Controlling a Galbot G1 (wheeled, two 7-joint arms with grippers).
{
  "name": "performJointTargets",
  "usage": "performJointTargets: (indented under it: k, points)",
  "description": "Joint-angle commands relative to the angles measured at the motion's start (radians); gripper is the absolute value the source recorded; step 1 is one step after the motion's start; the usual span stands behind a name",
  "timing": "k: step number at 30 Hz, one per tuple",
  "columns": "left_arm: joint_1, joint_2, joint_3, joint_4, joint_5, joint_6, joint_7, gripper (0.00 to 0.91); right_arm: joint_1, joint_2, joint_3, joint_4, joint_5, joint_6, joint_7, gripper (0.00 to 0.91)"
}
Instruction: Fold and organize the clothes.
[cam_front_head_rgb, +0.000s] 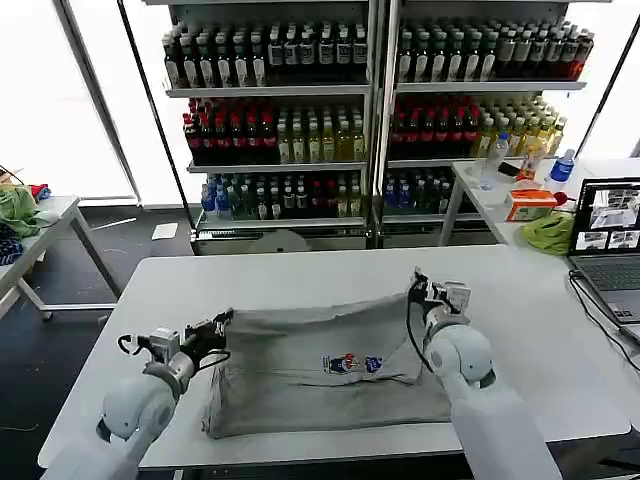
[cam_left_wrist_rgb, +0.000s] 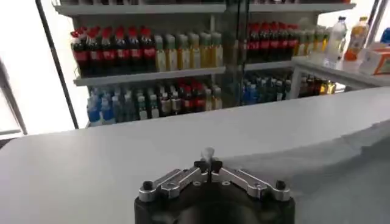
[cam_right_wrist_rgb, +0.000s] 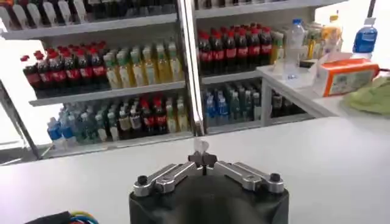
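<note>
My left gripper (cam_front_head_rgb: 222, 322) pinches the grey shirt (cam_front_head_rgb: 320, 370) at its far-left corner, my right gripper (cam_front_head_rgb: 418, 290) its far-right corner, fingers closed on cloth. The shirt lies mid-worktop (cam_front_head_rgb: 300, 270). A fold underway, I judge; next, carry both corners evenly nearward.

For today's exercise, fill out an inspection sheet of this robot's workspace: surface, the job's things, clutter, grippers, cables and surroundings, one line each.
Surface: white table, bare around the garment.
Job's things: one grey shirt with a small multicoloured chest print, lying spread across the table, its far edge lifted at both corners.
Clutter: nothing seen on the work table.
Grippers: left gripper shut on the shirt's far left corner; right gripper shut on the far right corner.
Cables: black cable running from the laptop on the right.
Surroundings: drink shelves behind; side table with bottles, an orange box and a green cloth.
</note>
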Motion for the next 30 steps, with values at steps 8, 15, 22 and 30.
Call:
performJointTargets:
  k: [8,15,22,30]
  points:
    - [0.236,-0.005,-0.049,-0.110,0.091,-0.001,0.020,0.000,-0.337,0.000,0.060,0.255,-0.056,0.002,0.005,0.000]
    - [0.262,-0.010,-0.059,-0.102,0.108,-0.011,0.033,0.000,-0.395,0.019,0.080,0.252,-0.091,0.005,0.006,0.000]
    - [0.256,-0.019,-0.059,-0.090,0.112,-0.014,0.037,0.000,-0.417,0.014,0.119,0.240,-0.102,0.014,0.010,0.000]
    - [0.244,-0.007,-0.057,-0.083,0.110,-0.010,0.039,0.000,-0.402,0.006,0.149,0.233,-0.099,0.015,0.012,0.000]
